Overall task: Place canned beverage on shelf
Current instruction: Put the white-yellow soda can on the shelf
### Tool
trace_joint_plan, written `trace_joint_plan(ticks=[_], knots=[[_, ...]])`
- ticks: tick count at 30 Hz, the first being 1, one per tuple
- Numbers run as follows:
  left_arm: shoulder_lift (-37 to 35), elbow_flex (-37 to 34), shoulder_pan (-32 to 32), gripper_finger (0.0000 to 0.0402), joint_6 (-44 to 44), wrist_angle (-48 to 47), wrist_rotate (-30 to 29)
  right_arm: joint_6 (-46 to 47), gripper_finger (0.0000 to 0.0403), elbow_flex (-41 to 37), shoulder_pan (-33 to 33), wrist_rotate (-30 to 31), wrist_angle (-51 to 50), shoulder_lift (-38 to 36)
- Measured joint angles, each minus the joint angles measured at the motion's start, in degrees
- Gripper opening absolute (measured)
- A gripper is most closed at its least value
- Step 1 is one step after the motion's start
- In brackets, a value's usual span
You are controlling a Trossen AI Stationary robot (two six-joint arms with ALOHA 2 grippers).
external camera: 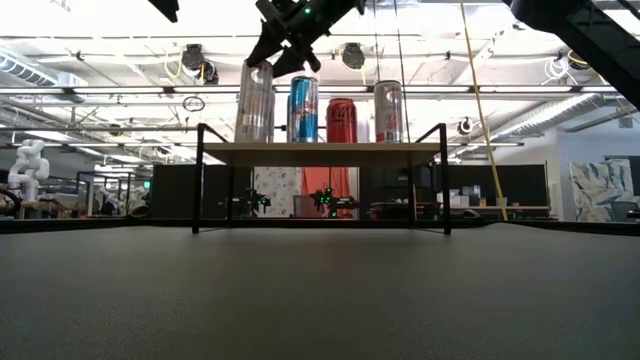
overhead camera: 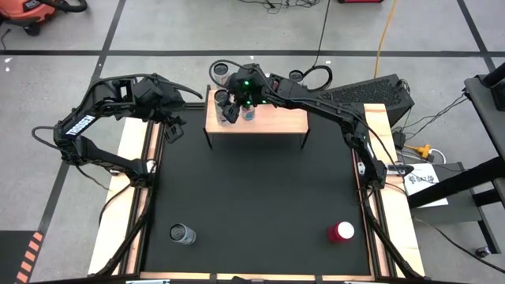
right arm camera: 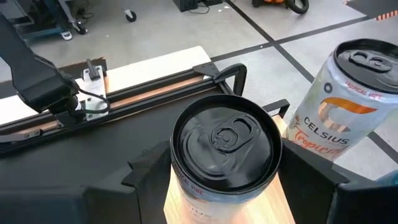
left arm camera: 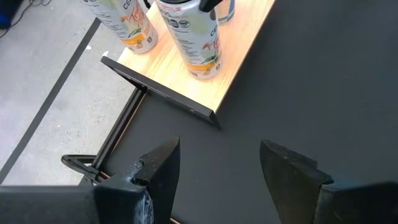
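Note:
The shelf (overhead camera: 272, 120), a light-wood board on black legs, stands at the far edge of the black mat (overhead camera: 260, 197). Several cans stand on it. At its left end a white Celsius can with a black top (right arm camera: 224, 140) stands on its base between the fingers of my right gripper (right arm camera: 224, 171), which reaches in from the right (overhead camera: 234, 106). In the low view the gripper (external camera: 277, 55) sits at the top of this can (external camera: 255, 105). My left gripper (left arm camera: 217, 165) waits open above the mat's far left corner (overhead camera: 172, 126), holding nothing. My right gripper pinches the can's upper wall (right arm camera: 180, 180), just under the rim, between its two fingers (right arm camera: 146, 168), one on each side. The fingers slant down from the table's right side. The can is upright, its base on the shelf board (left arm camera: 186, 74) near the left end.
A second Celsius can (right arm camera: 348, 106) stands close behind the held one. A blue can (external camera: 303, 110), a red can (external camera: 341, 120) and a silver can (external camera: 388, 112) stand to its right. On the mat near the front stand a silver-topped can (overhead camera: 183, 233) and a red can (overhead camera: 341, 231).

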Motion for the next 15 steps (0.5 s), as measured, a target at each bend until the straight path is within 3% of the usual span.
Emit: trace_joint_plan(ticks=[15], knots=[[0.0, 0.0, 0.0, 0.0216, 0.0, 0.0, 0.0, 0.0, 0.0235, 0.0, -0.1, -0.2, -0.4, 0.0]])
